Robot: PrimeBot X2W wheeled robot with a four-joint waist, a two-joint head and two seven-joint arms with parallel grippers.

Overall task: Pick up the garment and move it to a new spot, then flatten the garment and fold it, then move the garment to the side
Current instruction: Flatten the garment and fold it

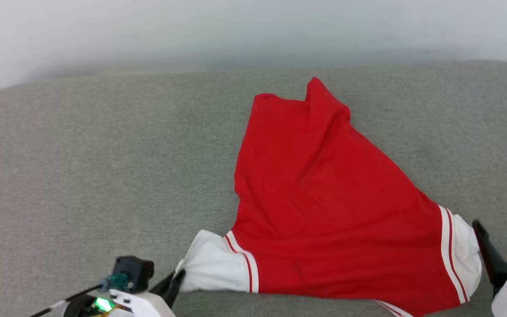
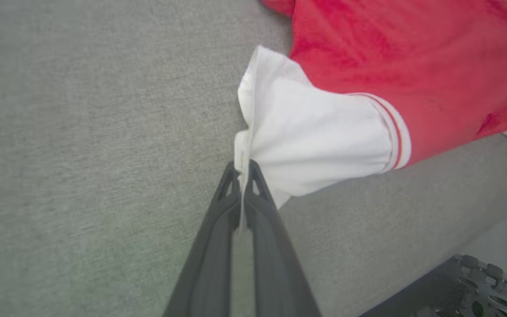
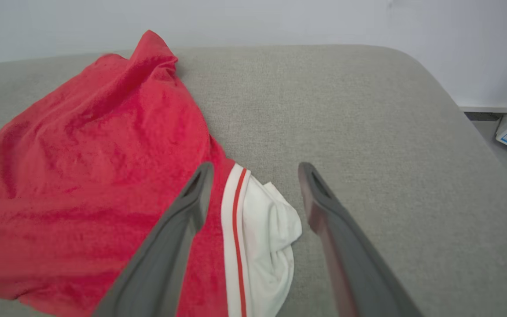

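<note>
The shirt (image 1: 324, 193) is soft red jersey, plain face up and rumpled into shallow folds, with 2 white sleeves trimmed in red stripes. It lies right of centre on a grey woven cushion (image 1: 82, 167). The left fingers (image 2: 255, 189), long, dark and tapered, reach in low and are pinched together on the bunched edge of the left sleeve (image 1: 211, 266). The right fingers (image 1: 484, 242) stand wide apart, holding nothing, just beside the right sleeve (image 1: 462, 255). The shirt's long axis runs away from the robot, hem far, leaning left.
</note>
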